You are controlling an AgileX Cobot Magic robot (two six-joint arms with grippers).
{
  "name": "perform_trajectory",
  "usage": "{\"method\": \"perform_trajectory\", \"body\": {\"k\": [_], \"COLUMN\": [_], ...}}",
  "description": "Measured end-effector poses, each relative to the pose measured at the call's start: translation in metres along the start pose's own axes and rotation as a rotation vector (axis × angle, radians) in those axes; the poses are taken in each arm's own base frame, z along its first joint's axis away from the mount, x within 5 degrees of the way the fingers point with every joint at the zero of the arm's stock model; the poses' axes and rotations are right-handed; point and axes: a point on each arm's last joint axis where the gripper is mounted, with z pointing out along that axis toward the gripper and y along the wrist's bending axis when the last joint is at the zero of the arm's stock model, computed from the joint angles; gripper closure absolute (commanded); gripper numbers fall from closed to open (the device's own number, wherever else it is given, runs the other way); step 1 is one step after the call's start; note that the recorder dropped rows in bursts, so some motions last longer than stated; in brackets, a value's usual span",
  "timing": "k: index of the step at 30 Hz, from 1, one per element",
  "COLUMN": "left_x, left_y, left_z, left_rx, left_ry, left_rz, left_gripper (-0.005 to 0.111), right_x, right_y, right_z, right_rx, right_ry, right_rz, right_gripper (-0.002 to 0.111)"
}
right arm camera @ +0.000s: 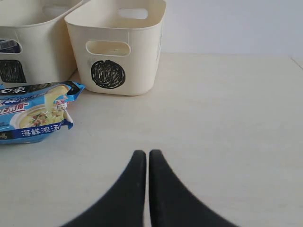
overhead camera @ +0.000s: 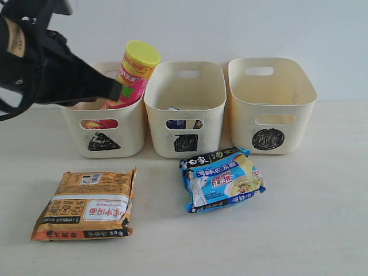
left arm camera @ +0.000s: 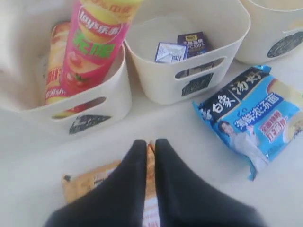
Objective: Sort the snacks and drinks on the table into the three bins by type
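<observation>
My left pincer [left arm camera: 150, 143] shut, empty, above orange-brown noodle packet [overhead camera: 86, 204]; right pincer [right arm camera: 147, 153] shut, empty, over counter [right arm camera: 227, 118]. Blue noodle packet [overhead camera: 223, 179] alongside. Behind: chip cans [overhead camera: 132, 80] share triangle bin [overhead camera: 73, 129], drink pouch [left arm camera: 191, 43] in square bin [overhead camera: 158, 115]; circle bin [overhead camera: 302, 115], seemingly vacant, likely for noodles.

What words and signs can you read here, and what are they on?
"Lay's": pink can.
"白象": blue noodle packet.
"海鲜浓汤": same packet's edge.
"中国面": orange-brown packet, upside down in the exterior view.
Black scribbled triangle: left bin.
Black scribbled square: middle bin.
Black scribbled circle: right bin.
Too blurred: the drink pouch and yellow can print, and all smaller print.
</observation>
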Motion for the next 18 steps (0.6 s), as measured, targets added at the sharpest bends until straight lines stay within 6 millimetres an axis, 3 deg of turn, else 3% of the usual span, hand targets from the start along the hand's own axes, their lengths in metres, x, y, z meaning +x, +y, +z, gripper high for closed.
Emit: {"method": "perform_trajectory", "body": {"k": [5,11,16,18], "left_x": [0.013,0.027,0.044,0.060], "left_y": [0.009,0.012,0.012,0.016], "left_z": [-0.026,-0.035,-0.051,-0.068], "left_rx": [-0.022,-0.001,0.071,0.111], "left_ry": [0.061,0.034,-0.137,-0.254], "left_rz": [-0.037,0.036,0.043,0.046], "left_gripper": [0.102,0.102,0.102,0.102], "right_x": [0.000,0.000,0.000,0.000], "right_y": [0.000,0.000,0.000,0.000], "right_z": [0.000,0.000,0.000,0.000], "right_rx": [0.000,0.000,0.000,0.000], "right_ry": [0.000,0.000,0.000,0.000], "right_rz": [0.000,0.000,0.000,0.000], "right_gripper": [0.109,0.109,0.109,0.109]}}
